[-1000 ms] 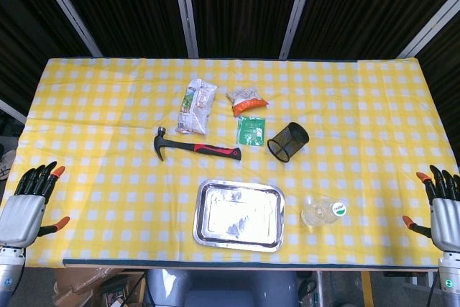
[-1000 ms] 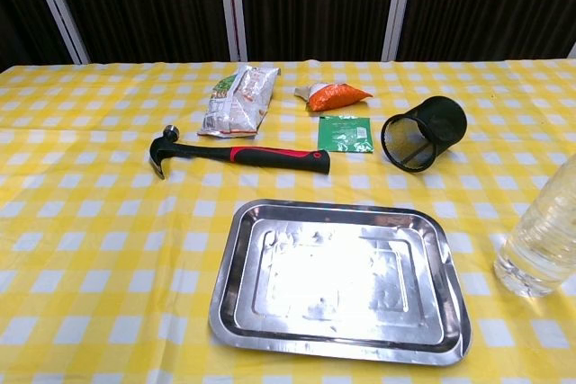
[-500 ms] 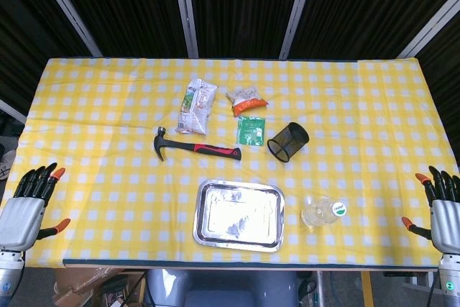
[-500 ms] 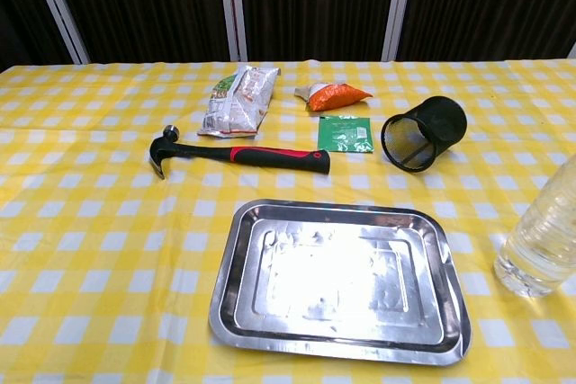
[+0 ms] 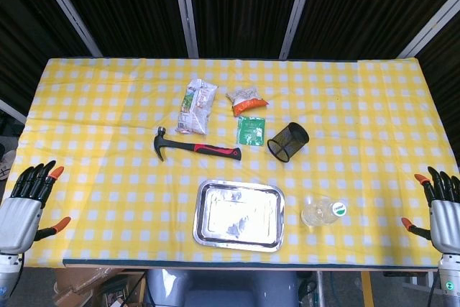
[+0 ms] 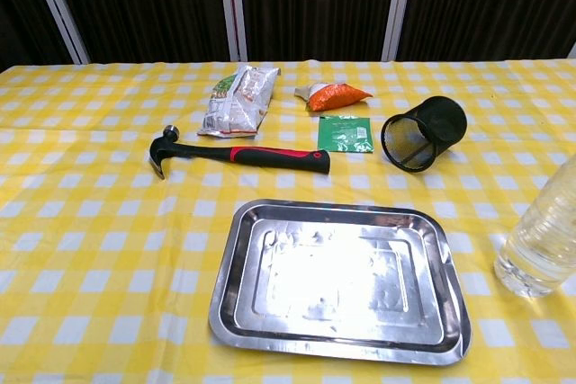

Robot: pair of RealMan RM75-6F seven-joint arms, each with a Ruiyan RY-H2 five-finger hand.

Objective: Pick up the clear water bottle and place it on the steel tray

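The clear water bottle [image 5: 321, 212] [image 6: 542, 240] stands upright on the yellow checked cloth, just right of the steel tray [image 5: 239, 215] [image 6: 340, 281]; its cap end is cut off by the chest view's edge. The tray is bare inside. My left hand [image 5: 21, 206] hovers open at the table's front left corner, fingers spread. Off the table's front right edge my right hand [image 5: 443, 206] is open too, well right of the bottle. Neither hand appears in the chest view.
A red-handled hammer [image 5: 194, 147] [image 6: 236, 154] lies behind the tray. A black mesh cup [image 5: 287, 141] [image 6: 423, 132] lies on its side behind the bottle. Further back are a snack bag [image 5: 197, 106], an orange packet [image 5: 246, 100] and a green sachet [image 5: 251, 131].
Both hands have barely moved in the head view. Nothing on the table has moved.
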